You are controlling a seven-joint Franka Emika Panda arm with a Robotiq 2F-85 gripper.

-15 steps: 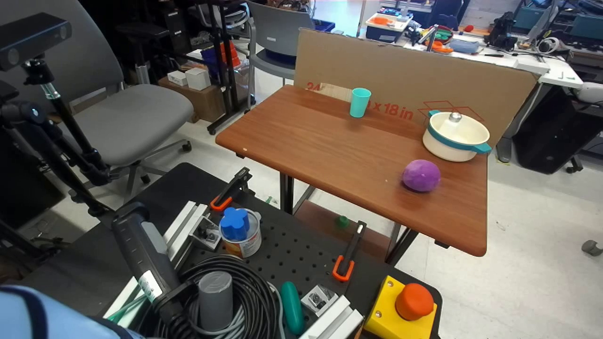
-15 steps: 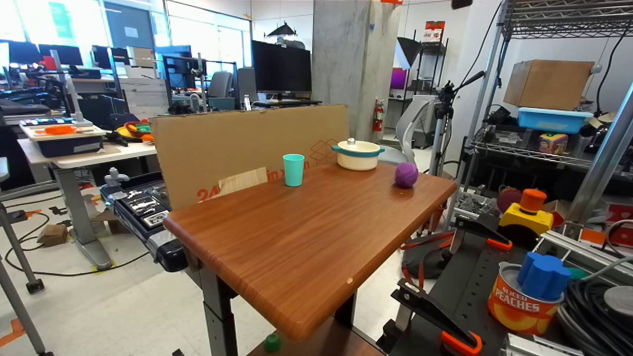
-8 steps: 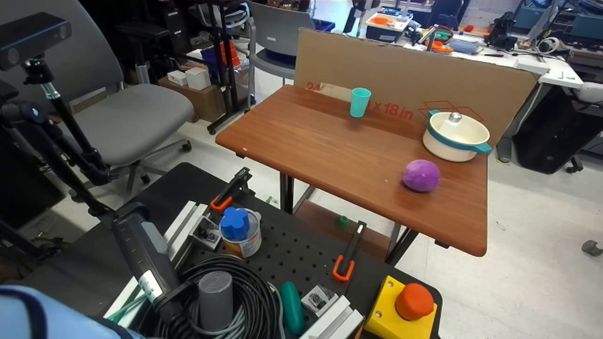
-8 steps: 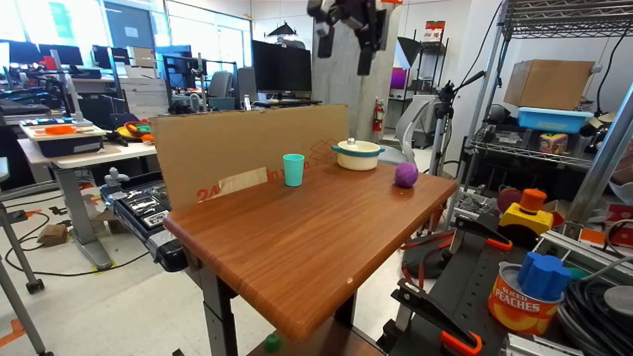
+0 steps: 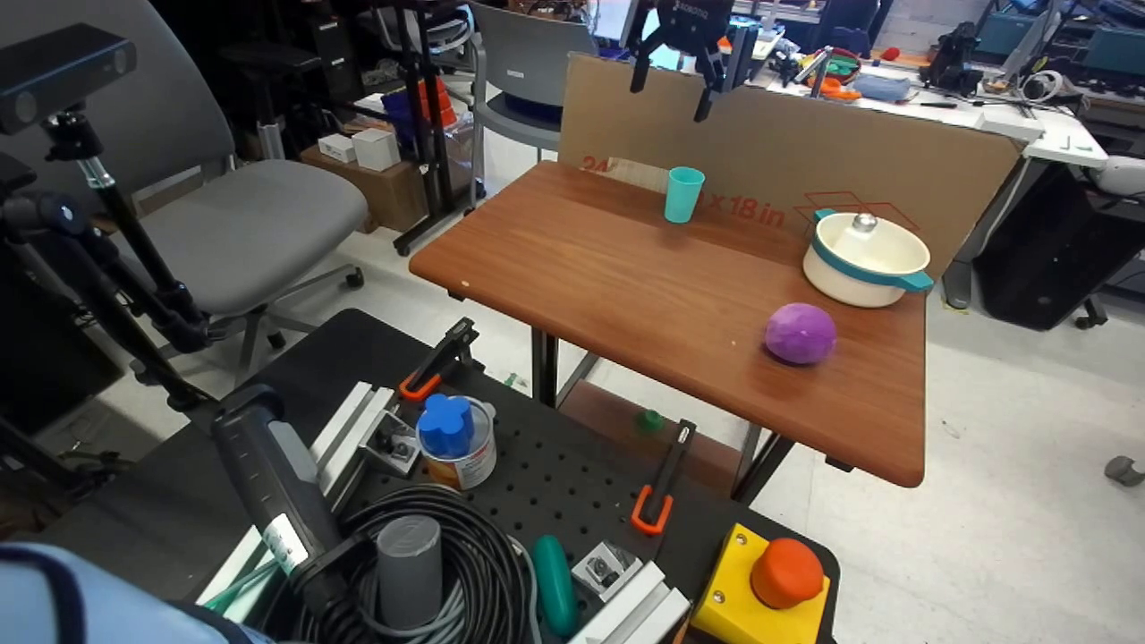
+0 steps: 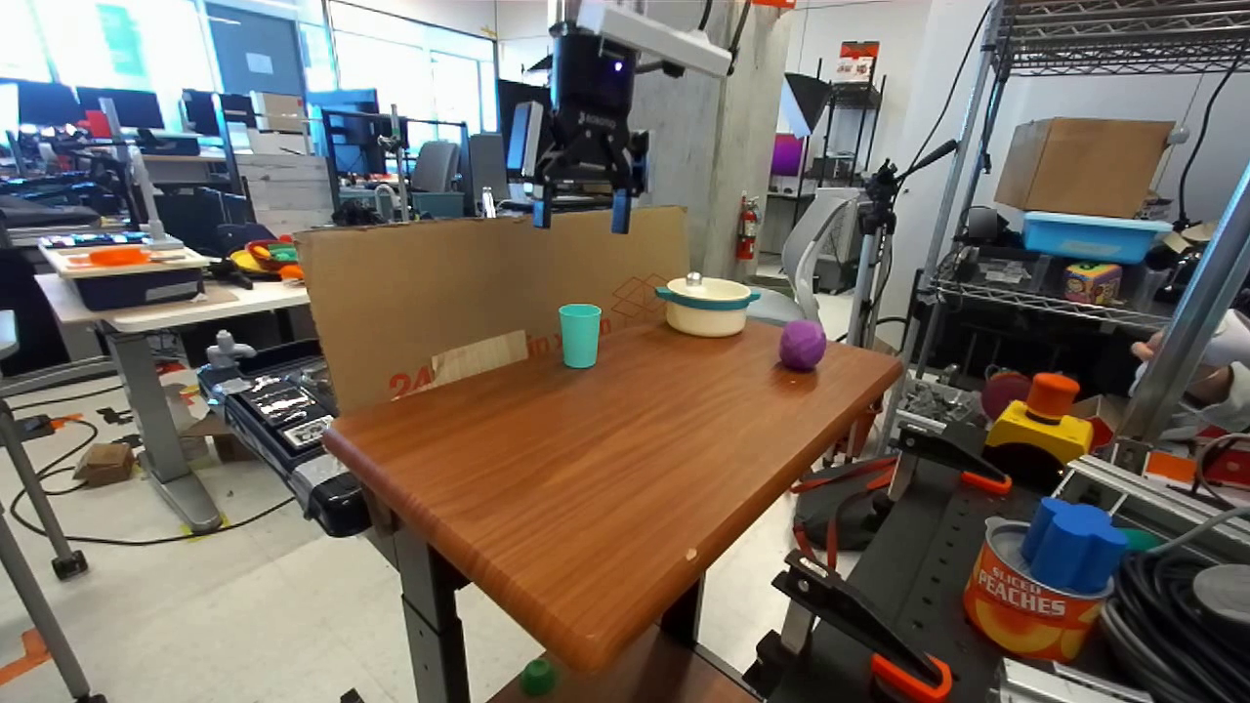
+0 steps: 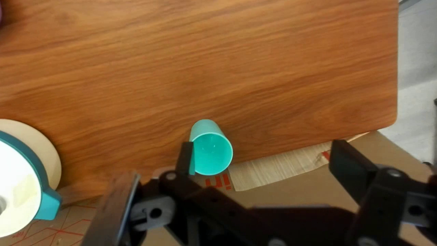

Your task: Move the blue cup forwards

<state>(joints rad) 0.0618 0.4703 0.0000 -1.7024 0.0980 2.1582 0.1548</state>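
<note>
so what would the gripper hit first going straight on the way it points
Probably the cup, standing below the open gripper in both exterior views. In the wrist view it sits nearer one finger, and depth is unclear, so the table could come first.

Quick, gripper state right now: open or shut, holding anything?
Gripper: open, holding nothing; the blue cup stands upright on the table, apart from it.

In an exterior view the arm [image 6: 656, 37] shows at the top — the gripper [image 6: 582, 215] points down, its jaws spread wide.
</note>
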